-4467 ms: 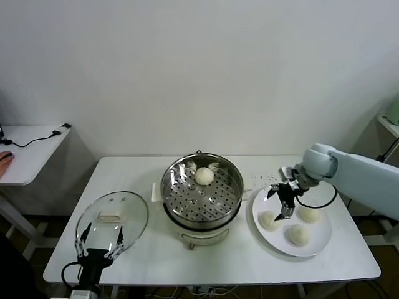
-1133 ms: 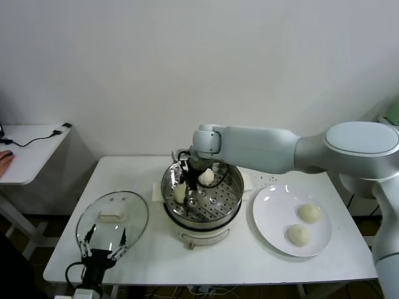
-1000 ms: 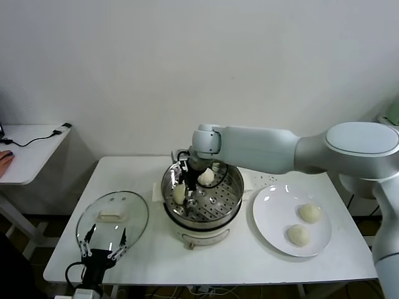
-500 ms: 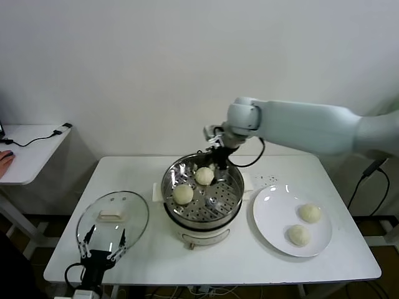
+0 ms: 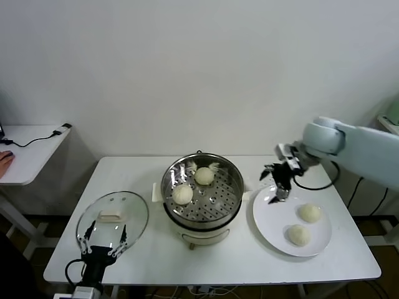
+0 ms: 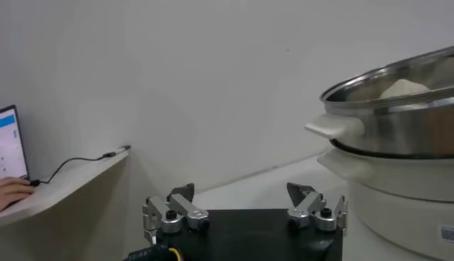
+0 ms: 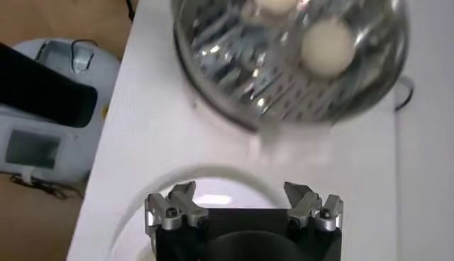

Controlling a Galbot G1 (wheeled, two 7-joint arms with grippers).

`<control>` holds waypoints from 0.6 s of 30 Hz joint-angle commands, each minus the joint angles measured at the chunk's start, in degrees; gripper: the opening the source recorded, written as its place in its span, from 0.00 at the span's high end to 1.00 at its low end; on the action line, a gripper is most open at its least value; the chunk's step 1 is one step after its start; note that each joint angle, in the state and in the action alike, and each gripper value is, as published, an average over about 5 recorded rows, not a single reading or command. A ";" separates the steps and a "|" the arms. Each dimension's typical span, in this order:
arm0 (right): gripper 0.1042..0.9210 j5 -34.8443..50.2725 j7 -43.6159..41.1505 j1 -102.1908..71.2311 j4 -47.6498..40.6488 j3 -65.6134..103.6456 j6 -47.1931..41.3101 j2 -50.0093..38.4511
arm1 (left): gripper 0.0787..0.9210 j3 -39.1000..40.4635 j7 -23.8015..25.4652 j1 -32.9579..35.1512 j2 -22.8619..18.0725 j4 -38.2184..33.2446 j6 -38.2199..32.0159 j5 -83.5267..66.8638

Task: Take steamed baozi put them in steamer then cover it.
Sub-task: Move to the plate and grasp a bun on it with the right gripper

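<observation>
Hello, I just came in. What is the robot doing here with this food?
The robot is loading steamed baozi into the steamer. Two buns lie on its perforated tray, and two more wait on the white plate. The right hand hovers open and empty over the plate's near-steamer edge, probably going for the next bun. The left hand is open and idle at the table's front edge, by the glass cover, which lies on the table, not yet on the steamer.
</observation>
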 commanded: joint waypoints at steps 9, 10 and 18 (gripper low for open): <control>0.12 -20.36 -2.17 -28.09 -6.97 19.24 2.44 -4.70 | 0.12 -0.45 0.03 0.07 -0.45 -0.06 0.16 0.44; 0.12 -20.51 -2.14 -28.04 -7.45 19.03 2.44 -4.03 | 0.12 -0.50 0.02 0.12 -0.51 -0.06 0.16 0.46; 0.12 -20.77 -1.44 -28.09 -9.44 18.20 2.20 0.16 | 0.12 -0.73 0.00 0.50 -0.89 -0.04 0.08 0.62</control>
